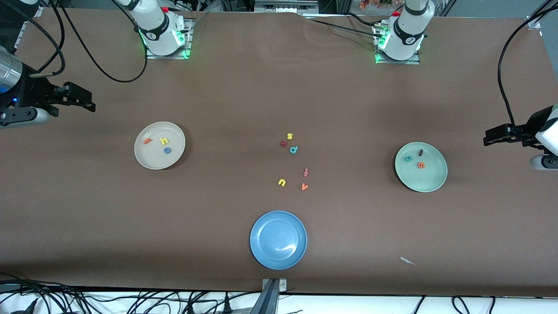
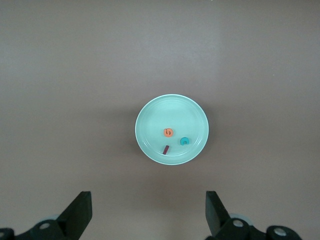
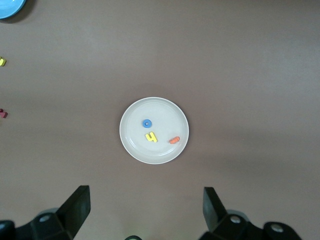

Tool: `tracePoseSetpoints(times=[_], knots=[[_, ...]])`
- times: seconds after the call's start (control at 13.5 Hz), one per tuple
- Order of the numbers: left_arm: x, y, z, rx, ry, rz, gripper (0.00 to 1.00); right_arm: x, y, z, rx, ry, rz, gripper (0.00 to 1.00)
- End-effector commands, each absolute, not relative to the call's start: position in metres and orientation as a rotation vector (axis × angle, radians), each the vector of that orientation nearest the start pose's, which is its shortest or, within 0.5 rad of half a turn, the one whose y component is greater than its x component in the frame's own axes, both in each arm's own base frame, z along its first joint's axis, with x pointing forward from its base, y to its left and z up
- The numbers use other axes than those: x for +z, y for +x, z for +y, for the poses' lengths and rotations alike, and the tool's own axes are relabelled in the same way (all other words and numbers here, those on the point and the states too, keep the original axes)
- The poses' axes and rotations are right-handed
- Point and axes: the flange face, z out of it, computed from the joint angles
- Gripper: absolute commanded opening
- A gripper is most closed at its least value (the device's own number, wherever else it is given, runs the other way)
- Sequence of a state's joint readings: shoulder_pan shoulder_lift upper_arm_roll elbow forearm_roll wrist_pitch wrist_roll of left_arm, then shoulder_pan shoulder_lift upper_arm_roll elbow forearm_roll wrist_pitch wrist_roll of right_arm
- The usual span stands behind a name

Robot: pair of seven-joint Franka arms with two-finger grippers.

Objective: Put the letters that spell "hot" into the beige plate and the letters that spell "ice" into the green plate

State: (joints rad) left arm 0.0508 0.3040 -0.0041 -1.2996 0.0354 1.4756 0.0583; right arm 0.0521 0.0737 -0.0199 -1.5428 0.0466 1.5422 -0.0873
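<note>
Brown tabletop (image 1: 244, 100) fills the frame. Lower centre lies a blue plate (image 1: 278, 240); loose letters (image 1: 293, 162) sit above it. Mid-left, the beige plate (image 1: 159, 145) holds h, o, t; mid-right, the green plate (image 1: 421, 166) holds i, c, e. At the frame's edges, the right gripper (image 1: 83, 101) and left gripper (image 1: 490, 136) hover with jaws spread, empty, well apart from the plates.

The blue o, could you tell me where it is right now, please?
The blue o lies in the beige plate toward the right arm's end of the table, beside the yellow h.
</note>
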Motion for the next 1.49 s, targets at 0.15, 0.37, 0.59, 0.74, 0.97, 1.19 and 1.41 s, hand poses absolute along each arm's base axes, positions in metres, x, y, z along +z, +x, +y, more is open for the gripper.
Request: tracePoseSetpoints(times=[0.15,0.37,0.59,0.74,0.97,1.19,1.41], knots=[[0.564,0.632,0.032,0.195,-3.093,0.009,1.00,0.611,0.577,0.002,0.059,-3.103,-0.115,1.00],[0.565,0.633,0.032,0.193,-3.093,0.009,1.00,0.609,0.580,0.002,0.052,-3.104,-0.115,1.00],[0.565,0.633,0.028,0.192,-3.093,-0.001,1.00,0.609,0.580,0.002,0.050,-3.105,-0.122,1.00],[0.565,0.633,0.019,0.191,-3.093,-0.010,1.00,0.609,0.580,0.002,0.050,-3.107,-0.122,1.00],[0.564,0.633,0.019,0.193,-3.094,-0.017,1.00,0.609,0.580,0.002,0.051,-3.122,-0.130,1.00],[0.563,0.634,0.020,0.194,-3.096,-0.019,1.00,0.609,0.580,0.001,0.051,-3.122,-0.130,1.00],[0.564,0.634,0.019,0.189,-3.101,-0.017,1.00,0.609,0.580,0.001,0.051,-3.122,-0.130,1.00]])
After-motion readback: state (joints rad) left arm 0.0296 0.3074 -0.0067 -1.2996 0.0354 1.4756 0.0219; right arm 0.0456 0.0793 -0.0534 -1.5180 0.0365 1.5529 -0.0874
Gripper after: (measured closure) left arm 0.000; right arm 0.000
